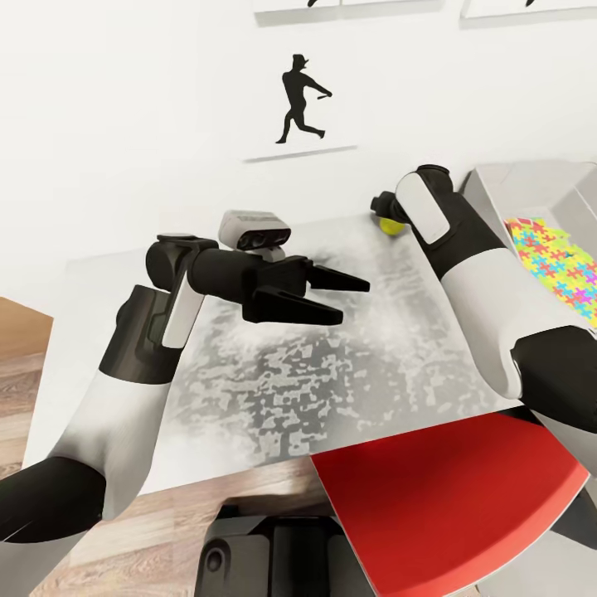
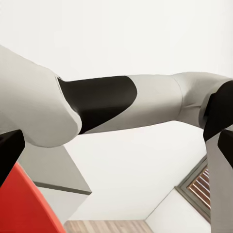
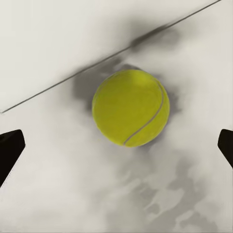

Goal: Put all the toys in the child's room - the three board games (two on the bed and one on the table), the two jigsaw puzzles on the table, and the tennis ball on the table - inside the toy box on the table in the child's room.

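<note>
White wall with a black baseball-player silhouette (image 1: 300, 98) backs the long pale grey mottled table (image 1: 332, 373), and wood plank floor (image 1: 25, 390) shows at the near left edge. The small yellow-green tennis ball (image 3: 131, 108) sits on the tabletop right by the far edge at the wall, a spot that leaves you approach room from above and the near side only. Your right gripper (image 3: 116, 145) is poised over it, its dark fingertips (image 3: 9, 145) spread wide at both borders of the wrist view with the ball centred between them and nothing held; judged from that framing, it is lined up for a straight descent. In the head view the right gripper covers only the edge of the ball (image 1: 390, 224). The shallow light grey toy box (image 1: 497, 186) stands just right of the arm, a multicoloured jagged-edged jigsaw puzzle (image 1: 560, 261) already lying inside, so the carry should be short. Your left gripper (image 1: 336, 298) hovers above mid-table, pointing right, jaws parted and empty, parked clear of the right arm's path. A flat red panel (image 1: 448, 497) lies low in front of the trunk; what it is, you cannot tell.
</note>
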{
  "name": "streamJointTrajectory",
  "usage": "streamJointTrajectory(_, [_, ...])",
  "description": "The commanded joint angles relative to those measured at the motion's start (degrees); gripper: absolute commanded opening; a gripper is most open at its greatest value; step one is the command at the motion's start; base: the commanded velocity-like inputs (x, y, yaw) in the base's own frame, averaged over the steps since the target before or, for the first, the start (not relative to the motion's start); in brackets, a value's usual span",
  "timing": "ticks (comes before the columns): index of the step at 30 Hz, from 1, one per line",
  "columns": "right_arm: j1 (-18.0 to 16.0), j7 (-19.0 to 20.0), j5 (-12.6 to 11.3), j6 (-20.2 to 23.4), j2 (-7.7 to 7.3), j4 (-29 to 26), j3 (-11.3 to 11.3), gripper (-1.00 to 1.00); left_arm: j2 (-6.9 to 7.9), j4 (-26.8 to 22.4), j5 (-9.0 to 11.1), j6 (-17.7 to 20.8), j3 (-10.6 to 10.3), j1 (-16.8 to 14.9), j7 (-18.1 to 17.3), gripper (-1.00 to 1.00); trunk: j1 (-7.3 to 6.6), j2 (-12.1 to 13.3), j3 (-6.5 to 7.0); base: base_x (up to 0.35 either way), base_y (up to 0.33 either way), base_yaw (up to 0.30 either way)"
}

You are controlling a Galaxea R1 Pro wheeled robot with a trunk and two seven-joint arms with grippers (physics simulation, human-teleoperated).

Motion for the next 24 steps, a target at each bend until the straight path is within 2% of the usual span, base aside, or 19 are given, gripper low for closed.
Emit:
streamJointTrajectory(1, [-0.06, -0.23, -0.5, 0.07, -0.01, -0.04, 0.22, 1.0, 0.01, -0.01, 0.07, 0.61, -0.01, -0.06, -0.08, 1.0, 0.03, -0.09, -0.08, 0.0, 0.0, 0.0])
streamJointTrajectory(19, [-0.06, 0.77, -0.14, 0.0, 0.23, 0.06, 0.58, 1.0, -0.22, -0.07, 0.27, 0.61, 0.06, -0.29, 1.78, 1.0, 0.03, -0.09, -0.09, 0.0, 0.0, 0.0])
streamJointTrajectory(24, [-0.06, 0.58, 0.49, -0.03, 0.93, 0.14, 0.68, 1.0, -0.23, -0.08, 0.19, 0.61, 0.03, -0.29, 1.81, 1.0, 0.03, -0.09, -0.09, 0.0, 0.0, 0.0])
